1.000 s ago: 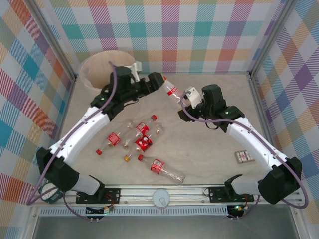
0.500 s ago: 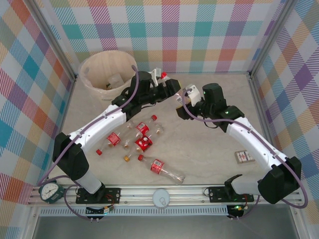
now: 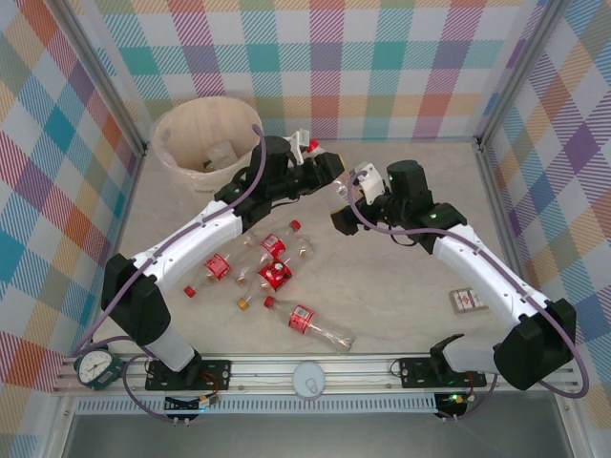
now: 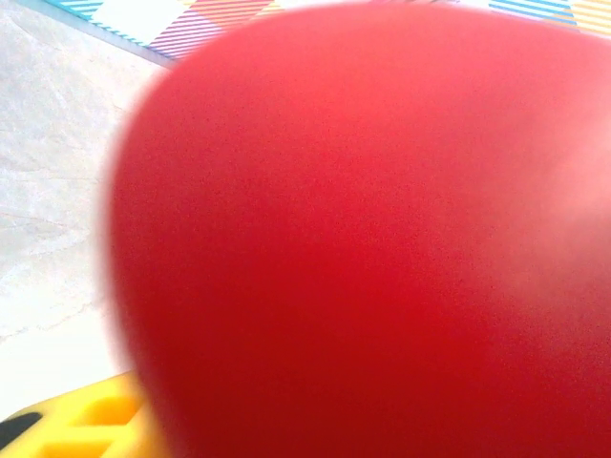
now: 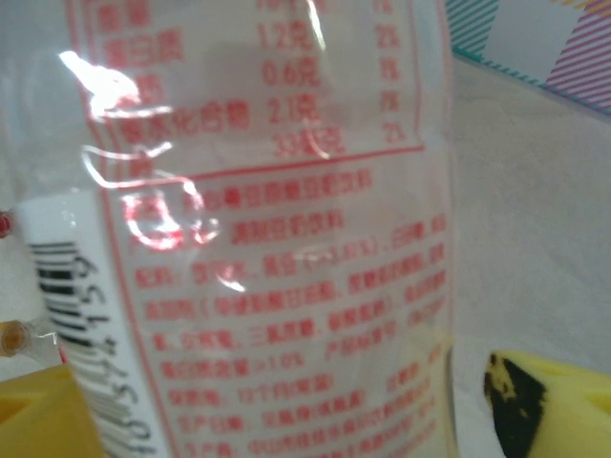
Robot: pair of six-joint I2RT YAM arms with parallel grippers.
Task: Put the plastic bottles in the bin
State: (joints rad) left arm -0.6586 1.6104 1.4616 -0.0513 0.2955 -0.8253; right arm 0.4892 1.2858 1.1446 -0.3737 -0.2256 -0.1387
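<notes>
Our right gripper (image 5: 286,410) stands wide open either side of a bottle (image 5: 248,191) mid-frame; our left gripper (image 3: 326,165) holds that bottle by its capped end.

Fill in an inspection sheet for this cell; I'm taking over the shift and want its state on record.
Surface: pale table, no spills seen.
Job's things: bin at the far left corner, contents too small to name; loose bottles lying mid-table; printed bottle between the two grippers.
Clutter: red-and-white box on the table's right side.
Grippers: left gripper at the printed bottle, holding its capped end; right gripper open, one finger pad clear of that bottle.
Cables: purple cables run along both arms; no snag seen.
Surroundings: checked cloth walls; dial gauge by the front rail.
</notes>
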